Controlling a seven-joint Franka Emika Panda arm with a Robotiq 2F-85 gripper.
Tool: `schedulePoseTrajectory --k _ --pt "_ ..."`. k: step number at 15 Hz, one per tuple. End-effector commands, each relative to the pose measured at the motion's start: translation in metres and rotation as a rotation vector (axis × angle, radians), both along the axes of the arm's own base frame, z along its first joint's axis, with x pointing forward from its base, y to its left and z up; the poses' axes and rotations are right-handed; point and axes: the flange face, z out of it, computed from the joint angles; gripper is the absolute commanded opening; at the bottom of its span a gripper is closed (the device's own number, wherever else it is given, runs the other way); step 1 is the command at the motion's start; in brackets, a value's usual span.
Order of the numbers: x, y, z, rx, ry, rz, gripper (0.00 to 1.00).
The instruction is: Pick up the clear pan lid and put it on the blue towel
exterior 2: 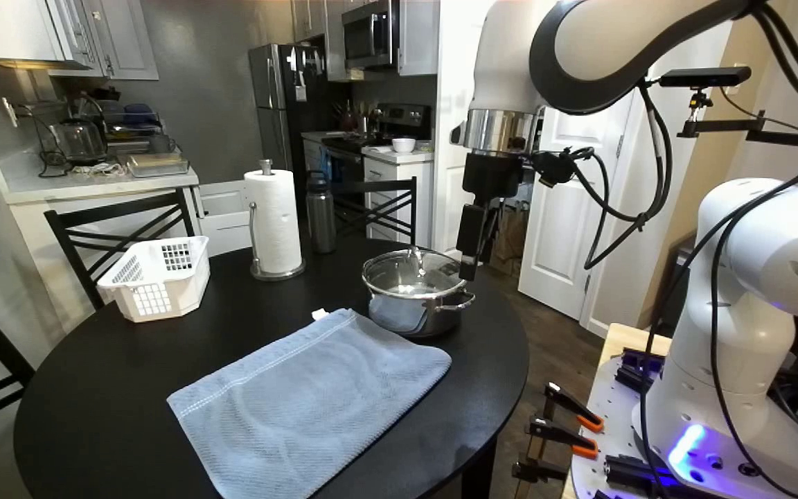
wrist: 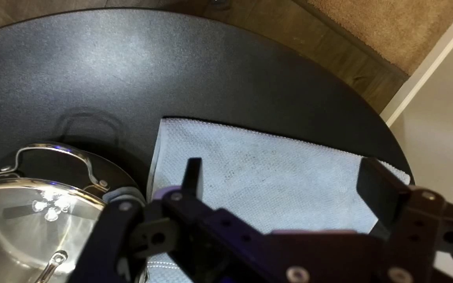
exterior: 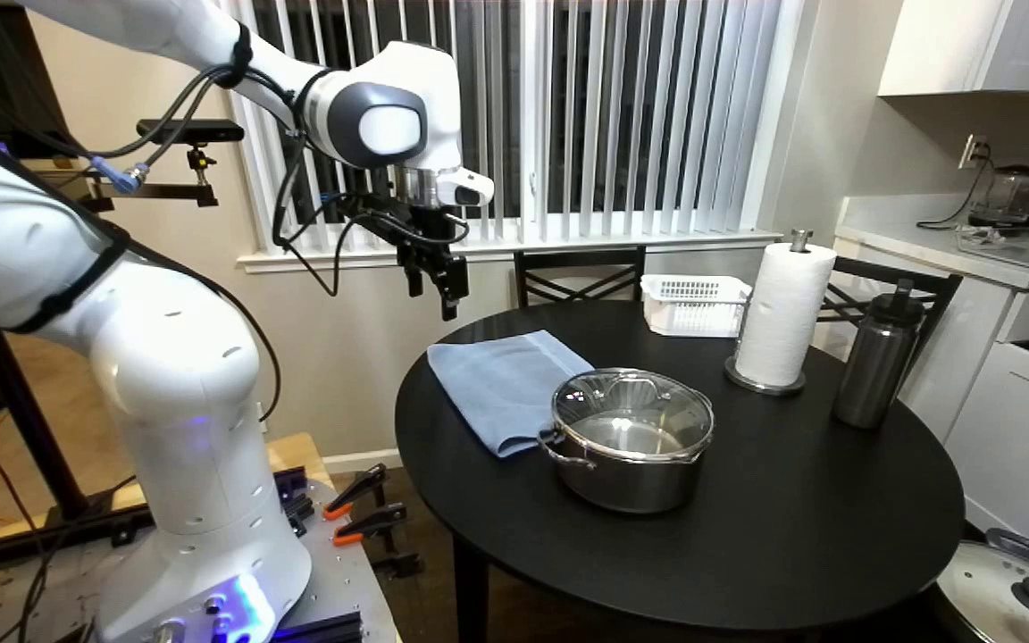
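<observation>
The clear pan lid (exterior: 599,406) rests on the shiny steel pot (exterior: 626,487) on the table; it is round glass with a metal rim and a looped metal handle. It also shows in an exterior view (exterior 2: 388,274) and at the lower left of the wrist view (wrist: 18,232). The blue towel (exterior: 506,384) lies flat beside the pot, also in an exterior view (exterior 2: 316,402) and under the jaws in the wrist view (wrist: 273,188). My gripper (exterior: 432,295) is open and empty, raised above the table near the towel. Its fingers stand apart in the wrist view (wrist: 281,169).
A white basket (exterior: 693,308), a paper towel roll (exterior: 787,313) and a steel bottle (exterior: 879,362) stand on the round black table (exterior: 800,518). Another glass lid with a dark knob (exterior: 997,572) is low beyond the table edge. Chairs surround the table.
</observation>
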Motion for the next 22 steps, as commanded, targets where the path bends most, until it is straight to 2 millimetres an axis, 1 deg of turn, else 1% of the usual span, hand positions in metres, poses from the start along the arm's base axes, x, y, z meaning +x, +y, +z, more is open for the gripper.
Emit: schedulePoseTrajectory --k 1,11,12,13,14,15,16,18,20,22 --pt "0.0 0.0 0.001 0.0 0.001 0.0 1.0" --pt "0.0 0.0 0.001 0.0 0.001 0.0 1.0" --pt "0.009 -0.012 0.001 -0.028 -0.002 -0.072 1.0" --pt "0.016 -0.026 0.003 -0.039 -0.014 -0.102 1.0" --pt "0.027 -0.052 0.006 -0.041 -0.019 -0.18 1.0" --pt "0.036 -0.075 0.007 -0.053 -0.014 -0.231 1.0" --pt "0.048 -0.105 0.007 -0.089 -0.013 -0.28 1.0" --pt "0.07 -0.15 0.004 -0.123 0.0 -0.388 1.0" --pt "0.094 -0.173 -0.003 -0.118 0.01 -0.438 1.0" --pt "0.122 -0.176 -0.014 -0.099 0.019 -0.446 1.0"
